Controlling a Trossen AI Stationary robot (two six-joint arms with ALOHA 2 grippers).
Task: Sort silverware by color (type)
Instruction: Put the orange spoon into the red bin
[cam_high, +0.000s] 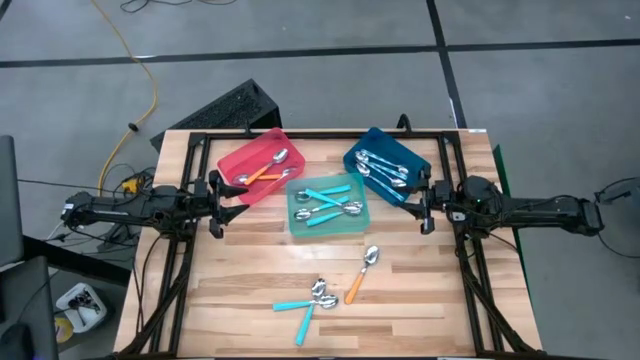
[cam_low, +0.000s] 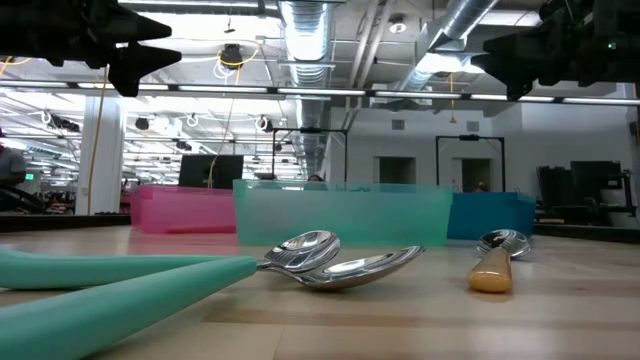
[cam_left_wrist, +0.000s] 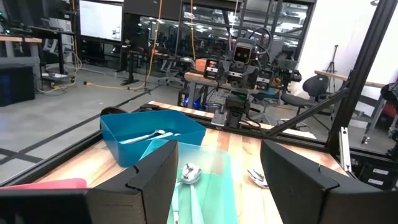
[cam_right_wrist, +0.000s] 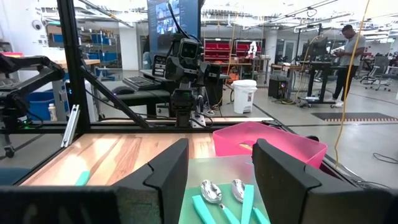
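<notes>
Three trays stand at the table's far half: a red one (cam_high: 262, 165) with orange-handled spoons, a teal one (cam_high: 328, 207) with teal-handled spoons, and a blue one (cam_high: 385, 165) with pale-handled spoons. Loose silverware lies toward the near edge: an orange-handled spoon (cam_high: 362, 275) and two teal-handled spoons (cam_high: 305, 302), their bowls together (cam_low: 330, 260). My left gripper (cam_high: 238, 200) hovers level beside the red tray, open, and touches nothing. My right gripper (cam_high: 412, 205) hovers level beside the blue tray, open, with nothing between its fingers (cam_right_wrist: 168, 174).
A black metal frame (cam_high: 330, 133) runs along the table's far edge and both sides. Bare wood (cam_high: 250, 260) lies between the trays and the loose spoons. A black case (cam_high: 235, 105) and a yellow cable (cam_high: 140, 70) lie on the floor beyond the table.
</notes>
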